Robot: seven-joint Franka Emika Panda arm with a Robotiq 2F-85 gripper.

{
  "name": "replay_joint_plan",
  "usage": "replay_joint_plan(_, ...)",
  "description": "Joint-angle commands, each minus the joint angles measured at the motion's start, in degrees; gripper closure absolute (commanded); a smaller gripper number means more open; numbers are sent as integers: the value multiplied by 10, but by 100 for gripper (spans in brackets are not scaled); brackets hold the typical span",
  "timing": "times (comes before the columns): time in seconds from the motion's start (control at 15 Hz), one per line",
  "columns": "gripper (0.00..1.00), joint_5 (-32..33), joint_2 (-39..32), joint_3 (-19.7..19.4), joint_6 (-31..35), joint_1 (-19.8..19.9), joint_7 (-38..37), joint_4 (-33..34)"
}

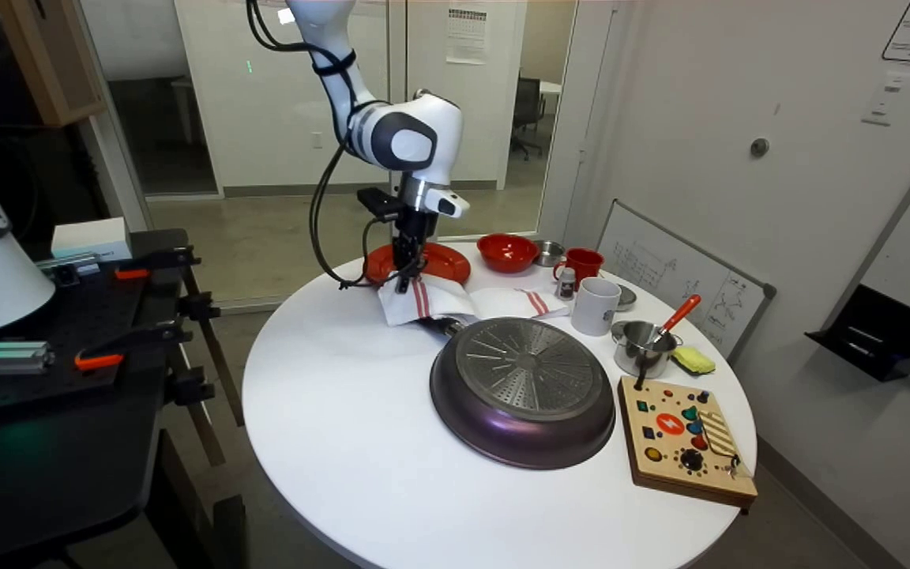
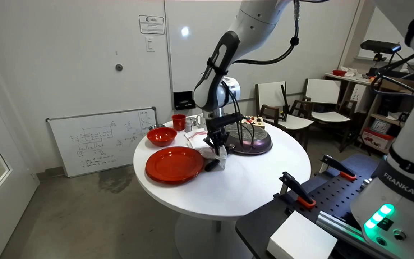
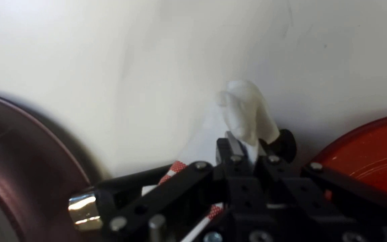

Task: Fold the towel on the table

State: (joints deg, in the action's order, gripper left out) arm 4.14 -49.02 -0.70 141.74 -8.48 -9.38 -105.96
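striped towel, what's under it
The black handle of the frying pan runs under the towel; its tip pokes out near the red plate. The handle's middle is covered.

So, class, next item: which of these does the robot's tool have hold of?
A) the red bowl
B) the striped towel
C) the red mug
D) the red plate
B, because the wrist view shows a bunched bit of the towel pinched between the nearly closed jaws of the tool.

White arm point(image 2: 252, 34) bent, wrist point(image 1: 415, 192) low, black tool point(image 3: 249, 148) pointing down, fingers point(image 3: 235, 148) nearly together
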Motion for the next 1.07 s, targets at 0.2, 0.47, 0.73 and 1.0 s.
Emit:
replay_joint_plan(0.2,92,118,134,-132,129,-189,-208,-192)
replay_joint_plan(0.47,92,139,127,-147,99,-238,-274,-149)
replay_joint_plan(0.73,93,146,98,-145,84,-243,-301,-87)
replay_joint_plan(1.0,92,153,55,-142,45,-236,-306,0)
